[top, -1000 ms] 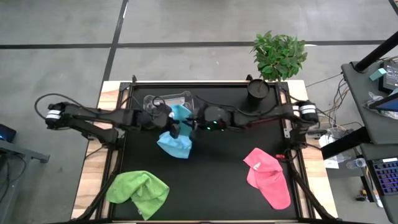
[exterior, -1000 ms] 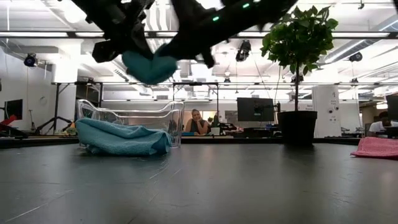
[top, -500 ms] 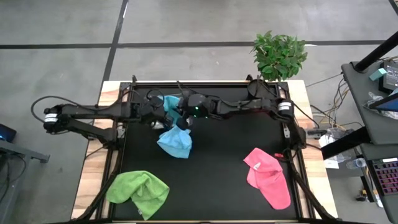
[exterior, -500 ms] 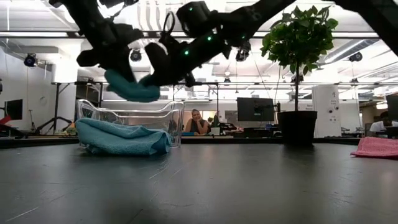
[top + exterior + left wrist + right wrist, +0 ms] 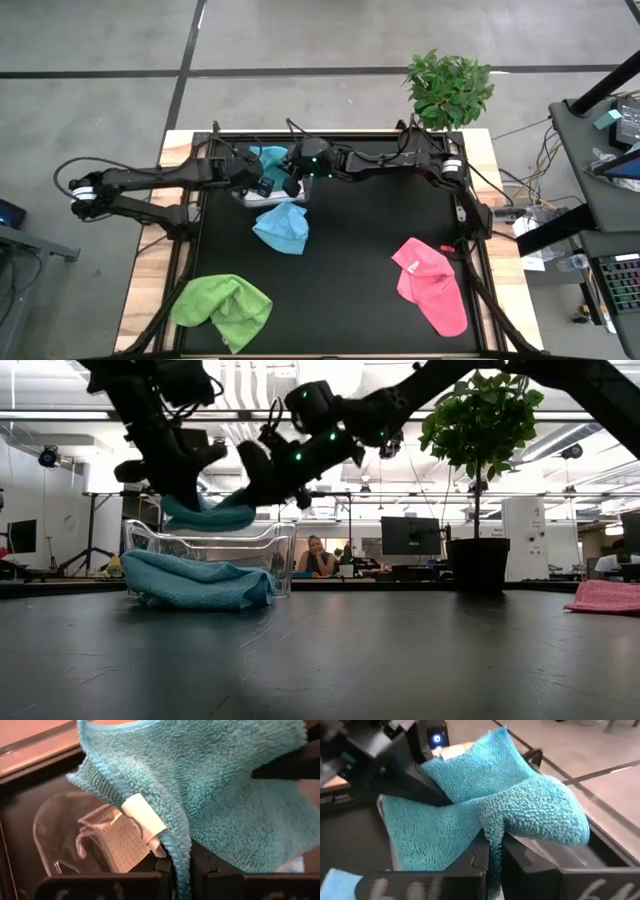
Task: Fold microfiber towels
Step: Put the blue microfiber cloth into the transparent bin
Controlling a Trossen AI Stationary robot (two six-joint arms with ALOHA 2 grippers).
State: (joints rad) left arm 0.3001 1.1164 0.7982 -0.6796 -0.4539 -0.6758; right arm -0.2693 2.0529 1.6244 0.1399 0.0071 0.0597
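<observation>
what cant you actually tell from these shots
- Inside of the clear tub: in the high view both grippers and the held blue towel cover it; the low view shows only its wall.
- Whether the held towel is neatly folded: wrist views show only bunched cloth at the jaws.
- Green towel: out of the low view; its underside is hidden.
- Pink towel: cut off by the low view's right edge.

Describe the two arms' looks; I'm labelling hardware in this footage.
Both are slim, dark, jointed arms with thin black cables looped along them. Each carries a white band near its base. The right arm shows small green lights just behind the right gripper. The left gripper is black too, its fingers flat and blocky.
</observation>
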